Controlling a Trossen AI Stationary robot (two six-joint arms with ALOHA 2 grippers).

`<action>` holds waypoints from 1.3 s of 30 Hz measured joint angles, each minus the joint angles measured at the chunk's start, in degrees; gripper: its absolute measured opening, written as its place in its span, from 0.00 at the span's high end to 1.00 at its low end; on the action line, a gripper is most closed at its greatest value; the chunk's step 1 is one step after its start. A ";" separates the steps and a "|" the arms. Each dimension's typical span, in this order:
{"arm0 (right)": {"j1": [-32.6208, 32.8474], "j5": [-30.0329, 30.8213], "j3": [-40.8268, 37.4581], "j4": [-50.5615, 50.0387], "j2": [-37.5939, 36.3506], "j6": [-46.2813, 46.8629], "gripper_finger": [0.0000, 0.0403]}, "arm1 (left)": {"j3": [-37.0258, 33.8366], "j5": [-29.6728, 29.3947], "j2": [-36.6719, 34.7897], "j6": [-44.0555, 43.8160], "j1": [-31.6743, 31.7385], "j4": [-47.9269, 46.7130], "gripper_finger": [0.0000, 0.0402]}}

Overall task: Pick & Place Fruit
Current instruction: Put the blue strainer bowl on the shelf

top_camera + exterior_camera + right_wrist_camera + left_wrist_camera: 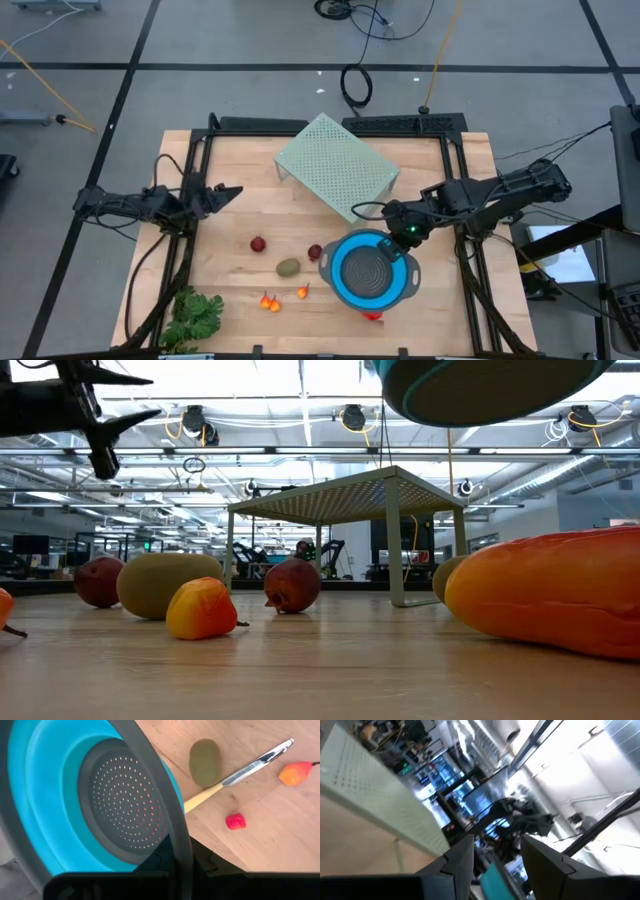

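One gripper is at work: the right gripper (403,237) is clamped on the rim of a round blue collapsible colander with a grey perforated centre (368,272), one dark finger lying across its inner wall in the right wrist view; the low view shows the colander's underside raised clear of the light wooden table top (240,290). The left gripper (228,192) hangs above the table's left part, well apart from the fruit, its fingers parted and holding nothing.

No fruit is visible inside the colander, so the task is judged to be at its start; every piece remains to be placed. Left on the table: a dark red ball (258,244); a second dark red ball (315,252) just beside the colander; an olive-brown oval (288,267) between them; three tiny orange-red bits (270,302); a longer orange-red piece (560,600), mostly hidden under the colander from above. The right wrist view also shows a yellow-handled knife (240,773) and a small red piece (235,821). A pale green perforated metal stand (335,166) and a leafy green bunch (195,315) are not fruit.

No brand, label or legible writing is visible.
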 joint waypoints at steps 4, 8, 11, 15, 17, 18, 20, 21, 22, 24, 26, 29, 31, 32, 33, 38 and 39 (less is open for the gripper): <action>-0.27 1.28 0.00 0.00 0.00 0.70 0.99 | 0.67 -1.38 0.01 1.00 0.00 1.02 0.60; -0.91 1.18 0.00 0.00 0.00 0.70 0.99 | 3.48 -1.89 2.14 3.71 0.00 0.77 0.60; -1.62 1.12 0.00 0.04 0.00 0.64 0.99 | 7.08 -0.73 5.84 6.91 0.00 0.91 0.60; -2.57 1.14 0.00 0.55 0.00 -0.31 0.99 | 12.42 -0.18 12.92 8.36 0.00 0.26 0.60; -3.05 1.14 0.00 0.52 0.00 -0.52 0.99 | 15.37 0.34 16.69 8.71 -0.04 -2.14 0.60; -3.30 1.12 0.00 0.50 0.00 -0.79 0.99 | 16.98 0.38 18.61 8.71 -0.04 -3.75 0.60; -3.61 1.12 0.00 0.50 0.00 -1.03 0.99 | 20.25 0.40 22.31 8.63 -0.04 -7.51 0.60; -3.71 1.13 0.00 0.49 0.00 -1.25 0.99 | 21.86 0.40 24.17 8.57 -0.04 -9.42 0.60; -3.74 1.12 0.00 0.48 0.00 -1.63 0.99 | 23.47 0.38 25.88 8.47 -0.04 -11.30 0.60; -3.74 1.14 0.00 0.47 0.00 -1.92 0.99 | 26.59 0.40 29.08 8.37 -0.02 -14.59 0.60; -3.73 1.12 0.00 0.46 0.00 -2.19 0.99 | 29.60 0.50 32.09 8.25 -0.02 -17.63 0.60; -3.72 1.10 0.00 0.44 0.00 -2.61 0.99 | 34.54 0.63 36.15 8.22 -0.02 -22.59 0.60; -3.72 1.10 0.00 0.44 0.00 -3.33 0.99 | 37.65 0.64 38.65 8.02 -0.02 -26.36 0.60; -3.72 1.10 0.00 0.44 0.00 -3.47 0.99 | 38.99 0.97 39.82 7.90 -0.02 -28.05 0.60; -3.72 1.11 0.00 0.42 0.00 -3.55 0.99 | 40.22 1.52 40.97 7.63 -0.02 -29.20 0.60; -3.72 1.10 0.00 0.42 0.00 -4.98 0.99 | 45.17 3.82 45.79 6.15 -0.04 -33.66 0.60; -3.72 1.10 0.00 0.42 0.00 -5.08 0.99 | 46.02 3.94 46.71 5.65 -0.04 -34.68 0.60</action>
